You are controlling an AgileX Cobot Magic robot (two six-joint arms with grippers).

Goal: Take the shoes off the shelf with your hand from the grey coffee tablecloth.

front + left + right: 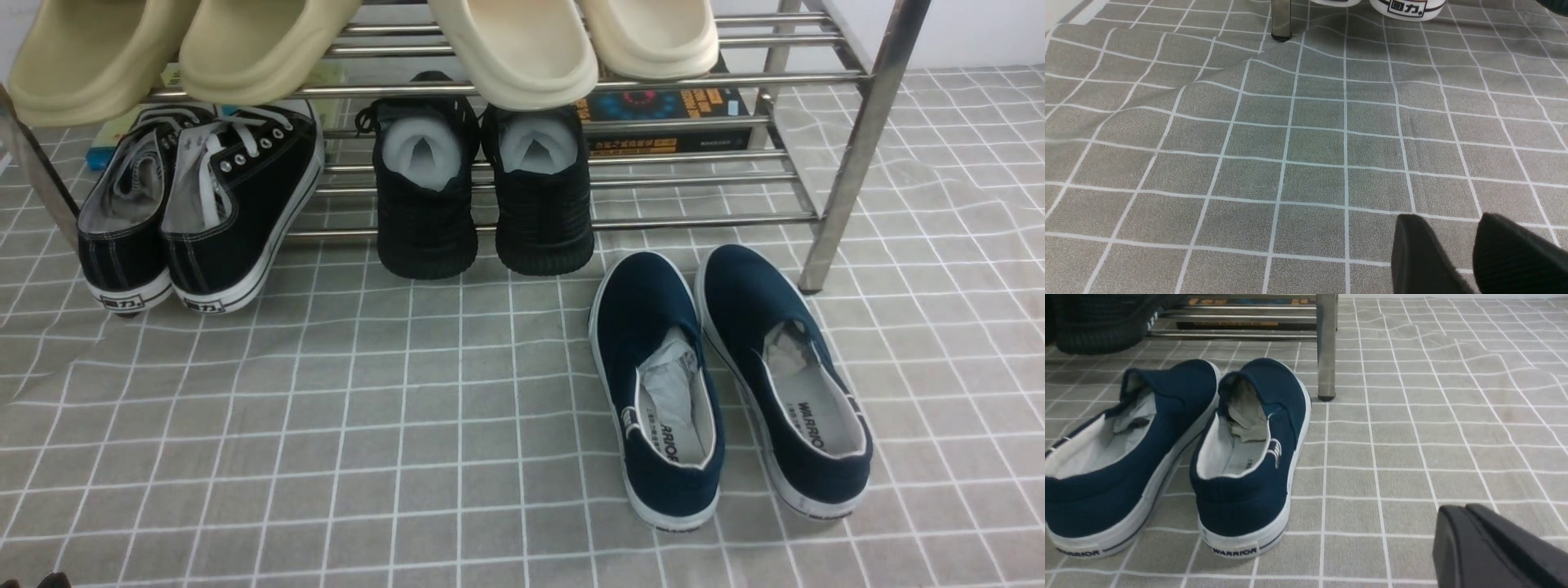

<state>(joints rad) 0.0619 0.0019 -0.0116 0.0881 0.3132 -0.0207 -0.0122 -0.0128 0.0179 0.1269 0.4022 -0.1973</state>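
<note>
The pair of navy slip-on shoes stands on the grey checked tablecloth (326,425) in front of the shelf's right end, left shoe (645,318) and right shoe (747,298) side by side, heels toward me. They also show in the right wrist view (1249,486). The steel shelf (775,79) stands behind them; its right front leg (1326,347) is just beyond the shoes. My left gripper (1453,228) is open and empty over bare cloth. My right gripper (1457,512) is shut and empty, low over the cloth beside the shoes. Only a tip of my left gripper shows in the front view.
Black lace-up sneakers (204,204) and all-black knit sneakers (482,212) sit on the lower tier. Beige slippers (522,49) lie on the upper tier. A dark book (661,114) lies behind. The shelf's left leg (1281,20) shows in the left wrist view.
</note>
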